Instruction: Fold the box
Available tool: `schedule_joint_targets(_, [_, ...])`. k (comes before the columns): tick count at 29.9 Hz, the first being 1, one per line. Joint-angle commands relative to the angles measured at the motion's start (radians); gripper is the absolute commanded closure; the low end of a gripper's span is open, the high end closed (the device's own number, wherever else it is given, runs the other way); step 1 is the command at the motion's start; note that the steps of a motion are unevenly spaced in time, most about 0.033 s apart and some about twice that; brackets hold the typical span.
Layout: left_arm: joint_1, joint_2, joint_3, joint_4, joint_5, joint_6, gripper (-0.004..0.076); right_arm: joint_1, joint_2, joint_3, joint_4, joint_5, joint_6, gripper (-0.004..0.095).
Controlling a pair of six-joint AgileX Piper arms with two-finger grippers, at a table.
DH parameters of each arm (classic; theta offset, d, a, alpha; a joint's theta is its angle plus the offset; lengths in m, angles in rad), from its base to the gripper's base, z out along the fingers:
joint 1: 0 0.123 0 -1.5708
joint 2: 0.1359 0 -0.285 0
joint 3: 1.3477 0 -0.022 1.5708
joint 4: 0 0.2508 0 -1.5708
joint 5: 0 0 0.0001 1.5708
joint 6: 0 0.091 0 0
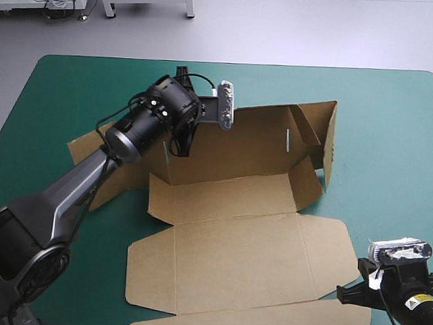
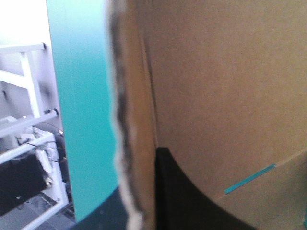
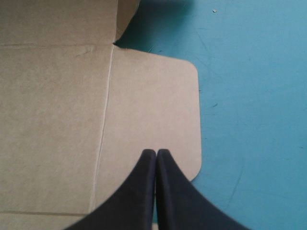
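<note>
At the centre of the frame, the brown box [image 1: 233,245] sits half-raised on the teal-green surface [image 1: 397,130], with its back and right-hand walls up and its lid flat toward the bottom edge. Upper left, the left tool [image 1: 181,141] is clamped on the back wall, the board between its black fingers. Lower right, the right tool [image 1: 348,292] has its fingers pressed together, tips over the lid's rounded flap.
</note>
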Motion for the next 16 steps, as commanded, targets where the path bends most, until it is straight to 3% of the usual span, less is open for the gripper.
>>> schedule_joint_targets(1, [-0.069,-0.063,-0.035,0.114,-0.06,-0.026,0.0733,0.001,0.005,-0.027,0.02,-0.052,-0.009,0.0921])
schedule_joint_targets(16, [-0.213,-0.063,-0.031,0.221,-0.16,-0.269,0.0733,0.001,0.005,-0.027,0.02,-0.078,-0.011,0.0921])
